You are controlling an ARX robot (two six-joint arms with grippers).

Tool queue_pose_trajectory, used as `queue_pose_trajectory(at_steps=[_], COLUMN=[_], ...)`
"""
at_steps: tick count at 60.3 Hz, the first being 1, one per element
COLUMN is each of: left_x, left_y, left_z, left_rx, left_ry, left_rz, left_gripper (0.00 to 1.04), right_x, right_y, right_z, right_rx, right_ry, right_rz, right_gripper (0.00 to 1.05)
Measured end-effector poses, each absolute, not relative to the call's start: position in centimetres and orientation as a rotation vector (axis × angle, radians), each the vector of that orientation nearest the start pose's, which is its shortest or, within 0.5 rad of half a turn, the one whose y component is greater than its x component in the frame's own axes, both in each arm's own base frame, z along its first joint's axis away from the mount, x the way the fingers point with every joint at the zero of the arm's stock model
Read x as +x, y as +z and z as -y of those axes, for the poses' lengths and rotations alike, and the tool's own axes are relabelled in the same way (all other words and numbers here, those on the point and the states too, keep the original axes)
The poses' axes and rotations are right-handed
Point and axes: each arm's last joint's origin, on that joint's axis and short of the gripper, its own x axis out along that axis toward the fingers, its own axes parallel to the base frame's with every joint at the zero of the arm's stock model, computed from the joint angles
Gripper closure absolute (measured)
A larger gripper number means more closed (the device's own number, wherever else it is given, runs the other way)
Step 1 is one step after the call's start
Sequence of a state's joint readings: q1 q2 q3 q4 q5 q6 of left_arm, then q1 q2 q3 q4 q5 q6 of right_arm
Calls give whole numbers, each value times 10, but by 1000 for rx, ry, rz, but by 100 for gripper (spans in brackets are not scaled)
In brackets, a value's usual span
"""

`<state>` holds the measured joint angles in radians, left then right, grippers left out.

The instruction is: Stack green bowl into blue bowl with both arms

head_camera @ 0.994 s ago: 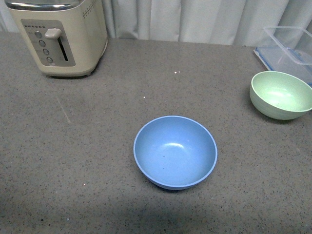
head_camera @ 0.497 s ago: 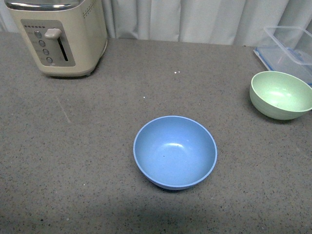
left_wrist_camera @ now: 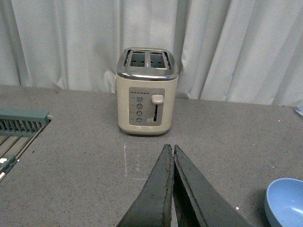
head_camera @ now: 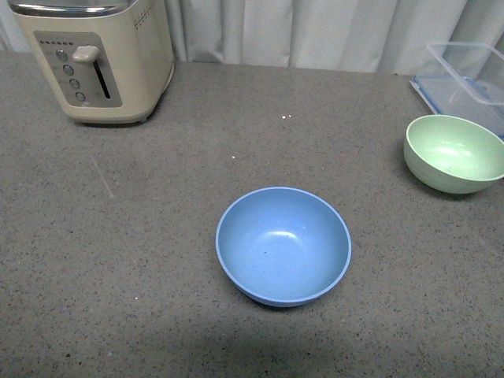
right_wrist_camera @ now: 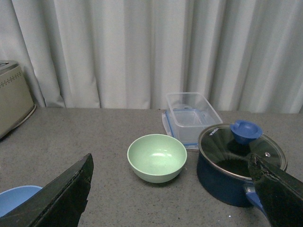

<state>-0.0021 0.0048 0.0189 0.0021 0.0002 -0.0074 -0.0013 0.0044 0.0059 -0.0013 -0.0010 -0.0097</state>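
Observation:
The blue bowl (head_camera: 283, 245) stands upright and empty at the middle of the grey table; its rim also shows in the left wrist view (left_wrist_camera: 286, 203) and the right wrist view (right_wrist_camera: 16, 197). The green bowl (head_camera: 454, 153) stands upright and empty at the far right, apart from the blue bowl, and shows in the right wrist view (right_wrist_camera: 157, 157). My left gripper (left_wrist_camera: 171, 150) is shut and empty, above bare table in front of the toaster. My right gripper (right_wrist_camera: 170, 163) is open and empty, its jaws wide, with the green bowl ahead between them. Neither arm shows in the front view.
A cream toaster (head_camera: 98, 59) stands at the back left. A clear plastic container (head_camera: 468, 79) sits behind the green bowl. A dark blue pot with a glass lid (right_wrist_camera: 239, 163) stands beside the green bowl. A dish rack (left_wrist_camera: 16, 130) lies off the table's left. Curtains (head_camera: 315, 31) hang behind.

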Motion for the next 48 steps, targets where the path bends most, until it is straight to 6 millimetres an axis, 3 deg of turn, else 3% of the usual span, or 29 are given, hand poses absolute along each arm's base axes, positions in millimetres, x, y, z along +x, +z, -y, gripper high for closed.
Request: queue_pose_trajectory(at_steps=[5, 12, 18, 29, 35, 48], left_x=[97, 97, 97, 97, 97, 97], left_y=[170, 170, 170, 170, 170, 170], left_z=[0, 0, 0, 0, 0, 0], left_rx=[-7, -7, -7, -7, -7, -7], left_ry=[-2, -2, -2, -2, 1, -1], left_rz=[16, 16, 17, 17, 16, 16], left_gripper=[96, 73, 52, 22, 5, 6], right_x=[98, 101, 116, 171, 210, 273], right_y=[165, 161, 167, 184, 178, 161], right_z=[0, 1, 2, 17, 28, 38], right_rx=[-10, -9, -22, -101, -147, -240], right_ry=[0, -162, -150, -63, 0, 134], right_rz=[0, -188, -231, -272, -392, -563], right_gripper=[9, 9, 9, 9, 9, 9])
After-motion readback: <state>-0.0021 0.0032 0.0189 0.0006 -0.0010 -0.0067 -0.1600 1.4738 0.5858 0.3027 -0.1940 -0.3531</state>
